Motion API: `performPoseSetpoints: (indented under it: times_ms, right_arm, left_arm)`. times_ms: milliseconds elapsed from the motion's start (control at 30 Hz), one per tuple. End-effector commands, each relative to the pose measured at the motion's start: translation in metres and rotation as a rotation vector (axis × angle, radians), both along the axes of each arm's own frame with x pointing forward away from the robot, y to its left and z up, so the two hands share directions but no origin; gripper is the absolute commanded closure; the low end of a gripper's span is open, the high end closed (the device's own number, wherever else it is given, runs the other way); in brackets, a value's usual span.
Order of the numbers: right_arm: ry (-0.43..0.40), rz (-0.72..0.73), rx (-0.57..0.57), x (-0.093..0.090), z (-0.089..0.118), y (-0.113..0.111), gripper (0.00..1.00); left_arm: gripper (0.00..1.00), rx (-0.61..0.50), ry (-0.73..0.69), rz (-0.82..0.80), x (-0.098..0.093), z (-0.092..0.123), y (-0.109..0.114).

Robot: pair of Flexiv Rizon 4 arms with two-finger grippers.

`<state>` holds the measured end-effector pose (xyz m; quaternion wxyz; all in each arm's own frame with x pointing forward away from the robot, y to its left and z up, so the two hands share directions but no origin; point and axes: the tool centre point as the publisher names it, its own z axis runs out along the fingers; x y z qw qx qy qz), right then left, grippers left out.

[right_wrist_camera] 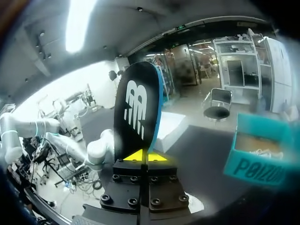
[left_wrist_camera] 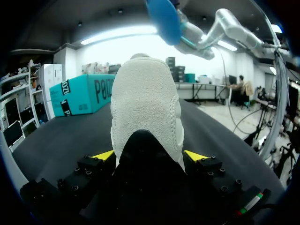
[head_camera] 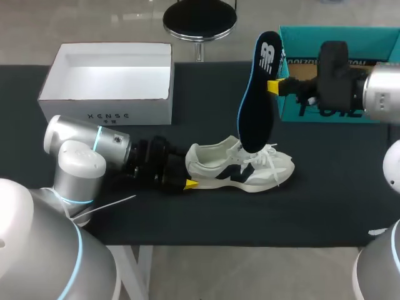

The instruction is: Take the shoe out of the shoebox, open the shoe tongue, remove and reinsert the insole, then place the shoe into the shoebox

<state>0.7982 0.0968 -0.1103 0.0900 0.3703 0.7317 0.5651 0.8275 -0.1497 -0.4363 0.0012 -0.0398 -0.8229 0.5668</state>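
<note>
Black worktop [head_camera: 206, 212] carries all the items under inspection. White shoebox [head_camera: 106, 115] stands open at the far left with nothing showing inside it; a teal box [head_camera: 290, 109] lies at the far right, also open, its contents too small to identify. White shoe [head_camera: 219, 164] with a dark side panel sits upright on the worktop near the middle, well apart from both boxes, so the first step, taking it out, is judged done. Its laces are loose and the mouth looks spread, which suggests the tongue has been opened, though the tongue itself is largely hidden behind the insole. The dark insole [head_camera: 256, 106], blue on its underside, stands nearly vertical above the shoe, its lower end in the air well above the mouth. From these views it cannot be settled whether the insole is on its way out or going back in; either way that step is in hand and unfinished. Left pincer [left_wrist_camera: 149, 157] is closed around the heel, one yellow tip on each side, steadying the shoe. Right pincer [right_wrist_camera: 140, 156] is pinched almost fully together on the insole's edge, toward its upper end. Outstanding: seating the insole flat inside, then returning the shoe to the shoebox.
</note>
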Motion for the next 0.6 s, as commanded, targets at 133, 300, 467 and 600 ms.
performPoseSetpoints:
  times_ms: [133,300,467,600]
  right_arm:
    - [0.015,0.024,0.007,-0.034,0.028,-0.001,1.0]
    - [0.067,0.041,-0.02,-0.049,0.046,0.016,1.0]
    - [0.127,0.039,-0.059,-0.061,0.064,0.03,1.0]
    - [0.158,0.018,-0.086,-0.069,0.073,0.031,1.0]
  left_arm:
    - [1.0,0.003,0.0,0.0,0.0,-0.003,-0.001]
    - [1.0,0.003,0.0,0.0,0.0,-0.003,-0.001]
    - [1.0,0.003,0.0,0.0,0.0,-0.003,-0.001]
    - [1.0,0.003,0.0,0.0,0.0,-0.003,-0.001]
